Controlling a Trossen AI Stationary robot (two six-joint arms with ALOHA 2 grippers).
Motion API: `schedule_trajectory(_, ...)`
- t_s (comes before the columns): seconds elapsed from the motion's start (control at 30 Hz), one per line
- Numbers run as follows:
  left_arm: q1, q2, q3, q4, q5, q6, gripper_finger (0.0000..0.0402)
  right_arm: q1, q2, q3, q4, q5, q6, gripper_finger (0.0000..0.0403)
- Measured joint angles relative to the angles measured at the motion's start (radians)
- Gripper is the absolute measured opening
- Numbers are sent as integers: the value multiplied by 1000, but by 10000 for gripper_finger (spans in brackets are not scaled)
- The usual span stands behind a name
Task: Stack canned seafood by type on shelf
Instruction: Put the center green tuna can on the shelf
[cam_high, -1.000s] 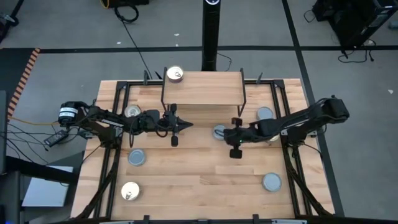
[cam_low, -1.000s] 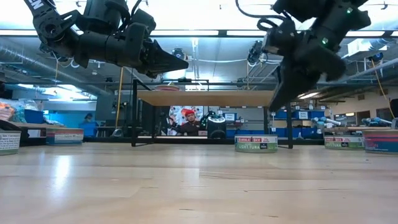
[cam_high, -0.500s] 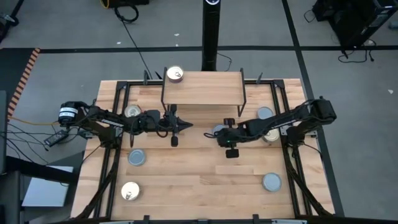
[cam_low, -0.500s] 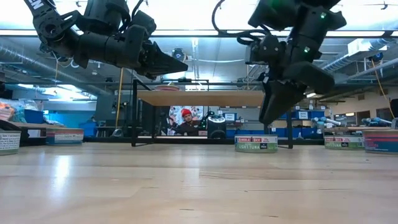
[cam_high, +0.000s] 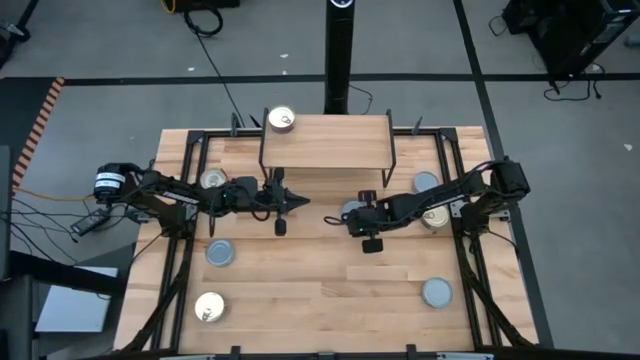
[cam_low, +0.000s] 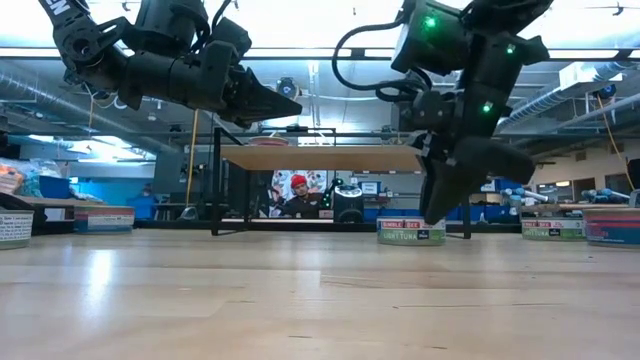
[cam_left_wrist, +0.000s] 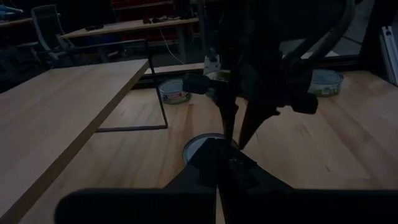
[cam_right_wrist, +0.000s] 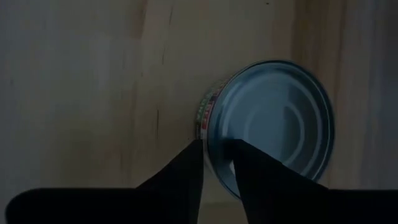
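The shelf (cam_high: 325, 145) stands at the table's far middle, with one gold-lidded tin (cam_high: 282, 120) on its far left corner. A blue-grey-lidded tin (cam_high: 345, 208) sits on the tabletop just in front of the shelf's right end. My right gripper (cam_right_wrist: 216, 146) points steeply down over that tin's (cam_right_wrist: 267, 124) near right rim, its fingers a narrow gap apart. My left gripper (cam_high: 303, 200) hangs shut and empty in front of the shelf's left end, well above the table (cam_low: 295, 103). My right gripper's fingertips (cam_right_wrist: 194, 152) stand at the rim of the blue-grey tin (cam_right_wrist: 208, 115), one outside the wall and one over the lid. In the low view the tips (cam_low: 432, 212) are level with the tin's top (cam_low: 405, 224). I cannot tell whether they touch it.
More tins lie on the tabletop: gold (cam_high: 212, 180), blue-grey (cam_high: 220, 252) and gold (cam_high: 209, 307) on the left; blue-grey (cam_high: 427, 182), gold (cam_high: 435, 218) and blue-grey (cam_high: 437, 292) on the right. Bare wood lies in the near middle. People show in the room behind.
My right gripper has gone toward the table's left and down onto the blue-grey tin in front of the shelf, tipping more steeply downward. The tin has stayed where it was. My left gripper has kept still.
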Motion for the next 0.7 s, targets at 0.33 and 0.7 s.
schedule_trajectory(0.33, 0, 0, 0, -3, 0, -2, 6, 3, 1, 0, 1, 0, -28, 24)
schedule_trajectory(0.7, 0, 0, 0, -3, 0, -2, 6, 12, 0, 8, -21, 18, -45, 4)
